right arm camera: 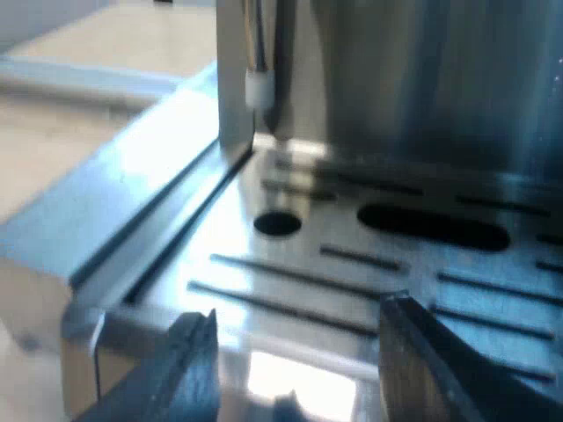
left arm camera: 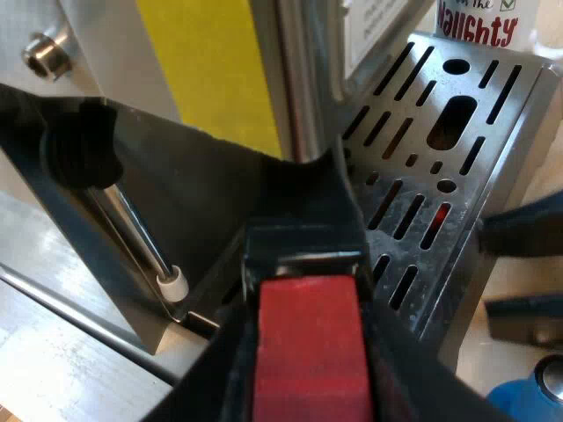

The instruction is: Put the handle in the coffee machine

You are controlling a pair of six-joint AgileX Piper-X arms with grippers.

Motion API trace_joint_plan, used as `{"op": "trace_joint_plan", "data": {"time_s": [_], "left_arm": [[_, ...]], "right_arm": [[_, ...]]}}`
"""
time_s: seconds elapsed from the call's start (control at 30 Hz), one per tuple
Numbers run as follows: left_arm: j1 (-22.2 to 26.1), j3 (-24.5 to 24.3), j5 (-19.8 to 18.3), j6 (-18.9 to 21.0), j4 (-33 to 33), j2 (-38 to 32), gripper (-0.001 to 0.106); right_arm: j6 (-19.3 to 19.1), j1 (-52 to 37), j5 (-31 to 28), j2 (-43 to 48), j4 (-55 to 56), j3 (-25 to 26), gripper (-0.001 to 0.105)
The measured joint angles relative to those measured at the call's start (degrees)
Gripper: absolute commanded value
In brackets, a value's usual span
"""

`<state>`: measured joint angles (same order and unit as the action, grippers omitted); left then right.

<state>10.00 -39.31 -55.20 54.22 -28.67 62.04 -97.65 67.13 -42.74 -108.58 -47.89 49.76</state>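
The holder's handle runs away from the camera toward the espresso machine's [left arm camera: 106, 53] front, above the slotted metal drip tray [left arm camera: 497, 154]. Its red end [left arm camera: 308, 352] sits between my left gripper's [left arm camera: 306, 268] black fingers, which are shut on it. The holder's metal head is hidden behind the handle. My right gripper [right arm camera: 299, 312] is open with nothing between its fingers, just off the drip tray's [right arm camera: 290, 294] outer edge. The same gripper [left arm camera: 528, 277] shows beside the tray's edge in the left wrist view.
A steam wand with a white tip [left arm camera: 171, 283] hangs at the tray's side below a black knob [left arm camera: 84, 149]; its tip [right arm camera: 259, 88] also shows above the tray. A blue tamper [left arm camera: 528, 396] stands near the right gripper. A white printed container [left arm camera: 479, 22] stands beyond the tray.
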Motion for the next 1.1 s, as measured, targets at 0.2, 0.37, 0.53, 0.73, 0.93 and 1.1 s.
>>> {"op": "trace_joint_plan", "data": {"time_s": [0.2, 0.37, 0.53, 0.73, 0.93, 1.1], "left_arm": [[0.00, 0.00, 0.00, 0.00, 0.00, 0.00, 0.000], [0.00, 0.00, 0.00, 0.00, 0.00, 0.00, 0.000], [0.00, 0.00, 0.00, 0.00, 0.00, 0.00, 0.000], [0.00, 0.00, 0.00, 0.00, 0.00, 0.00, 0.000], [0.00, 0.00, 0.00, 0.00, 0.00, 0.00, 0.000], [0.00, 0.00, 0.00, 0.00, 0.00, 0.00, 0.000]], "right_arm": [[0.00, -2.88, -0.39, -1.36, -4.43, 2.25, 0.044], [-1.29, -4.41, -0.53, -2.55, -4.69, 5.66, 0.044], [-3.11, -4.87, -2.93, -5.28, -6.11, 9.21, 0.044], [-5.75, -5.62, -6.52, -8.93, -9.58, 12.99, 0.044], [-7.09, -6.57, -7.73, -10.10, -13.22, 13.61, 0.044], [-9.56, -6.91, -7.87, -10.10, -14.22, 14.62, 0.044]]}}
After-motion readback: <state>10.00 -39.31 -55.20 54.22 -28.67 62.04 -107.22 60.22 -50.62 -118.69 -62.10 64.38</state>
